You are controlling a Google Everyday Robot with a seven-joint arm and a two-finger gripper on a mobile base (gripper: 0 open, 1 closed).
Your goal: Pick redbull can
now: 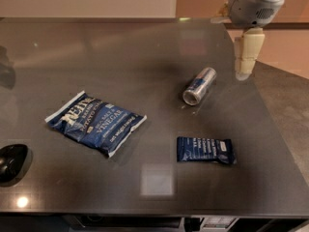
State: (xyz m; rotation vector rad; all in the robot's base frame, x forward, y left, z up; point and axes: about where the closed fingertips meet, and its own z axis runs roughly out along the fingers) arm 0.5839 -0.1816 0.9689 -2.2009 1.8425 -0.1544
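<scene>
The redbull can (pixel 199 85) lies on its side on the dark table (pixel 145 62), right of centre, its shiny round end facing the camera. My gripper (pixel 245 71) hangs down from the grey arm at the upper right. It is above the table's right edge, to the right of and slightly behind the can, apart from it. Nothing is held in it.
A large blue-and-white chip bag (pixel 95 122) lies flat at the left of centre. A flat dark blue snack bar wrapper (pixel 205 150) lies in front of the can. A black round object (pixel 12 161) sits at the front left edge.
</scene>
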